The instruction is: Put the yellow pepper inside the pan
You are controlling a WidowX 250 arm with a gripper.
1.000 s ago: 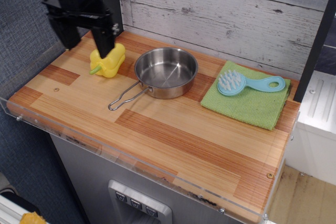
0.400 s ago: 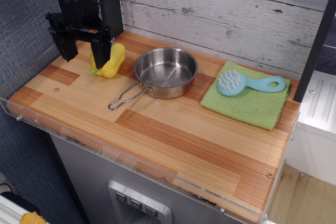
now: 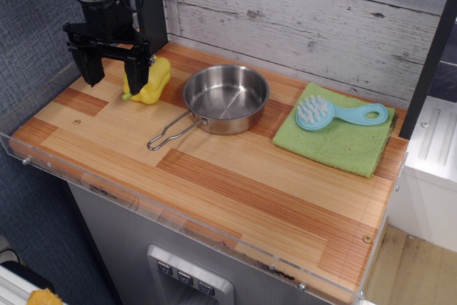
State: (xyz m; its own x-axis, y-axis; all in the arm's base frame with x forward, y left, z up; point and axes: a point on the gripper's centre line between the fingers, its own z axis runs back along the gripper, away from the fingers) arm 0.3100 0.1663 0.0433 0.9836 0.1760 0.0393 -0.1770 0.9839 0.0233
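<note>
The yellow pepper [image 3: 153, 82] lies on its side at the back left of the wooden counter, its stem pointing front-left. The steel pan [image 3: 226, 98] stands empty just right of it, its wire handle pointing front-left. My black gripper [image 3: 115, 73] hangs low over the back left corner, jaws spread wide and open. Its right finger [image 3: 138, 71] stands in front of the pepper's left side and hides part of it. The left finger is well left of the pepper. I cannot tell whether the right finger touches the pepper.
A green cloth [image 3: 338, 135] lies at the right with a light blue brush [image 3: 334, 114] on it. A white plank wall runs along the back. A clear plastic lip [image 3: 178, 228] edges the counter's front and right.
The gripper has come down from above the pepper to counter level, staying open. Its right finger now covers more of the pepper. The pan, cloth and brush have not moved.
</note>
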